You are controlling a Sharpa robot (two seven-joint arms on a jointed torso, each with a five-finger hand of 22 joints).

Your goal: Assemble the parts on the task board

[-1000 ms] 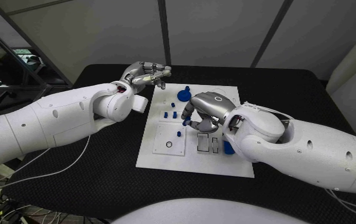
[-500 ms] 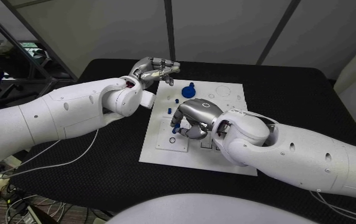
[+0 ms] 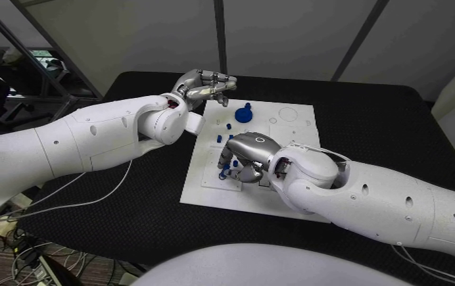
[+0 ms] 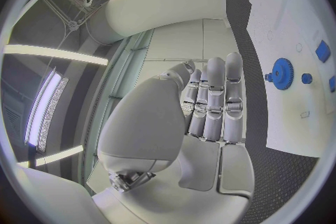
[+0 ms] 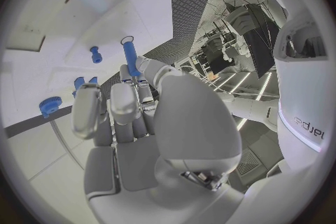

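Note:
The white task board (image 3: 287, 120) lies in the middle of the black table. My right hand (image 3: 248, 157) hovers over its near-left part and pinches a long blue pin (image 5: 130, 57) between thumb and finger; the pin's end (image 3: 223, 167) pokes out under the hand. A blue gear (image 3: 244, 113) stands at the board's far side, with small blue pegs (image 3: 227, 127) beside it. My left hand (image 3: 205, 88) hangs above the board's far-left corner, fingers curled in, holding nothing. The left wrist view shows the gear (image 4: 282, 73) and the board (image 4: 294, 28) beyond that hand (image 4: 210, 101).
A small blue peg (image 5: 95, 55) stands on the board (image 5: 42, 5) past the pin, two more pegs (image 5: 78, 83) and the gear (image 5: 49, 105) beside the right hand (image 5: 129, 117). Black table (image 3: 379, 112) surrounds the board.
The camera has shifted. Relative to the board, my right hand has moved with the pin from the middle pegs toward the near-left part. My left hand stays by the far-left corner.

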